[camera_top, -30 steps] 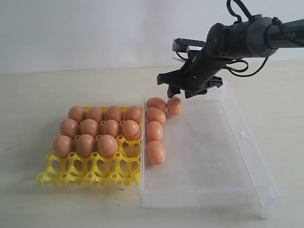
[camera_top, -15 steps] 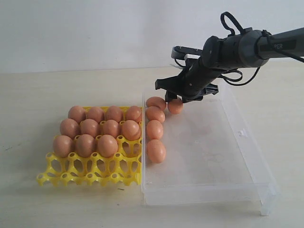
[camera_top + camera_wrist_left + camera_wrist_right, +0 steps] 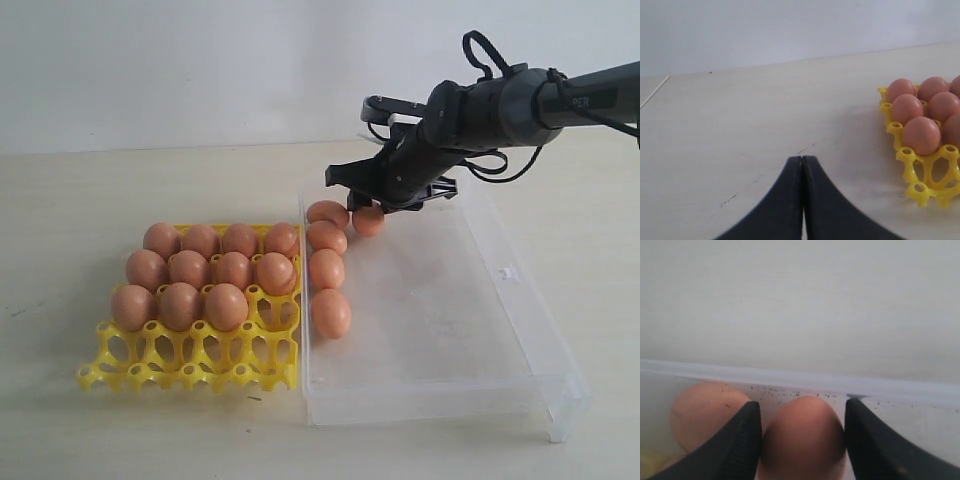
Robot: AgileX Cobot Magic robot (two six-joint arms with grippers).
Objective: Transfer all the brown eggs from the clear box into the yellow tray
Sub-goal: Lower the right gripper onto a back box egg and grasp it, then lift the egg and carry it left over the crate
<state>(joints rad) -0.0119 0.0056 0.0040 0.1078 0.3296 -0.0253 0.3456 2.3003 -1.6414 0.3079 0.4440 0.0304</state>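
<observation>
Straddling one brown egg (image 3: 802, 442) in the far corner of the clear box (image 3: 440, 330), the right gripper (image 3: 804, 405) has a finger close against each side. The egg's base is cut off, so a true clamp cannot be told. The left gripper (image 3: 802, 167) has its jaws pressed together near the partly cropped yellow tray (image 3: 927, 172).

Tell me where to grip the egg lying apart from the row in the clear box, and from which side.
Grip the lone egg across its widest middle, coming from above, a finger on each side, as the right claw stands now. Its rounded flanks are exposed; a neighbour egg lies close beside it, and the wall of the clear box probably hinders a level approach.
</observation>
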